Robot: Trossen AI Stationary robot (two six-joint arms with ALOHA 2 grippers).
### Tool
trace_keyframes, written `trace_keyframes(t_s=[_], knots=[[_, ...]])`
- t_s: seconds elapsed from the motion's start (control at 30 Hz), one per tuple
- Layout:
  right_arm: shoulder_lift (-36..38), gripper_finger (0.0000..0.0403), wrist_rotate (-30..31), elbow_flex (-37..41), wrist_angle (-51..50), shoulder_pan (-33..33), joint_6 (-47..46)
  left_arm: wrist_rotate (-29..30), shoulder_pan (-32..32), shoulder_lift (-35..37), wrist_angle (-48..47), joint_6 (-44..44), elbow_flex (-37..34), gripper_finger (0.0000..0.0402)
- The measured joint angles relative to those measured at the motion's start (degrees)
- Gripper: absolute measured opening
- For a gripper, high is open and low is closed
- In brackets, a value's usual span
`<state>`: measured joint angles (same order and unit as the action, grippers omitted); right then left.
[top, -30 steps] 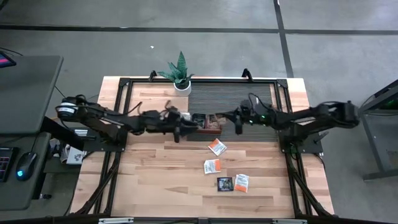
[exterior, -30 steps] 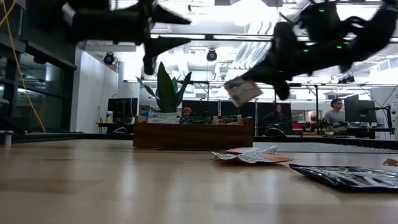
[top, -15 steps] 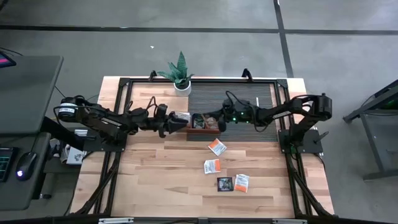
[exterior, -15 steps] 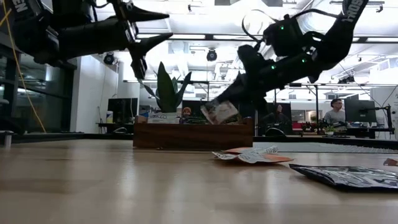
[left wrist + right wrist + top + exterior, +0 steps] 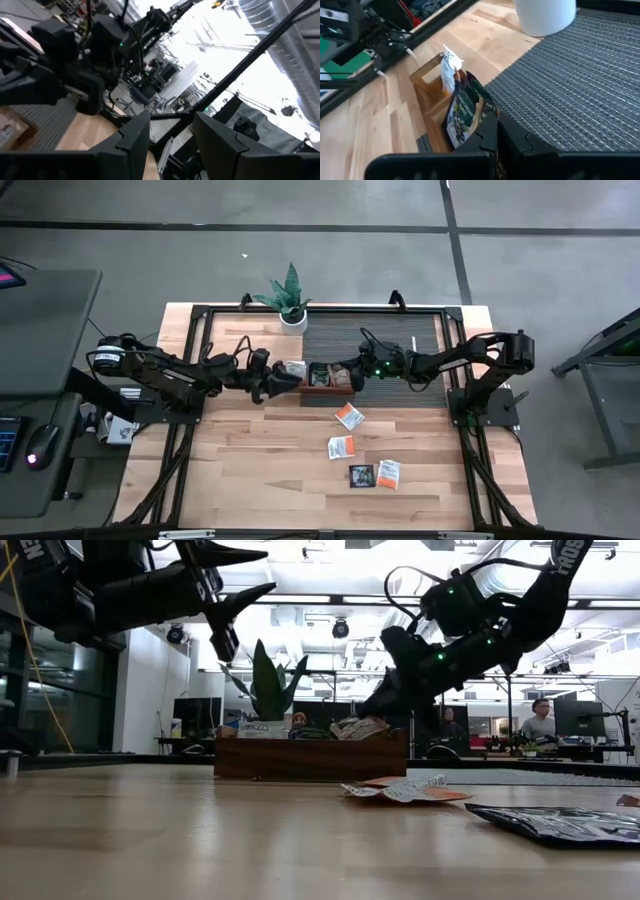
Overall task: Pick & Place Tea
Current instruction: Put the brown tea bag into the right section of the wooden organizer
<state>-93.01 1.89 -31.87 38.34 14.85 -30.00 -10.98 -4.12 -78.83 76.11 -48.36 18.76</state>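
Note:
The brown wooden tray (image 5: pixel 318 378) stands mid-table in front of the plant. My right gripper (image 5: pixel 383 705) is at its right end, shut on a tea sachet (image 5: pixel 358 727) that is partly down in the tray. In the right wrist view a dark green sachet (image 5: pixel 464 114) and a white one (image 5: pixel 449 72) stand on edge in the tray. Several more sachets lie flat on the table, orange-and-white (image 5: pixel 348 416) (image 5: pixel 342 447) and dark (image 5: pixel 361 475). My left gripper (image 5: pixel 275 378) hovers open at the tray's left end, nothing between its fingers (image 5: pixel 134 136). My right gripper pinches the sachet by its right-hand edge (image 5: pixel 373 721) between its two shut fingers. They slant down at it from the table's right side. The sachet stands nearly upright, its free end down in the tray. The fingers hide the place of contact in the wrist view.
A potted plant (image 5: pixel 290 300) in a white pot stands behind the tray, next to a dark ribbed mat (image 5: pixel 400 340). Bare wood lies to the left and near side of the loose sachets. In the low view people sit at desks in the room beyond.
My right gripper has come down and toward the table's left edge with the sachet, which has sunk from well above the tray into it. My left gripper has drawn back a little toward the left edge and tipped its fingers upward, staying open.

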Motion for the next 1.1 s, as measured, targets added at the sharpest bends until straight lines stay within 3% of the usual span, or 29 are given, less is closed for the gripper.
trace_keyframes(t_s=[0.8,1.1], knots=[[0.00,0.0002,-0.72,0.00,-5.08,0.00,1.84,-1.55,0.00,-0.04,-1.21,-0.17,0.00,0.0153],[0.40,0.0068,-0.72,0.02,-5.37,0.15,4.58,-1.55,0.00,-0.04,-1.21,-0.18,0.01,0.0153]])
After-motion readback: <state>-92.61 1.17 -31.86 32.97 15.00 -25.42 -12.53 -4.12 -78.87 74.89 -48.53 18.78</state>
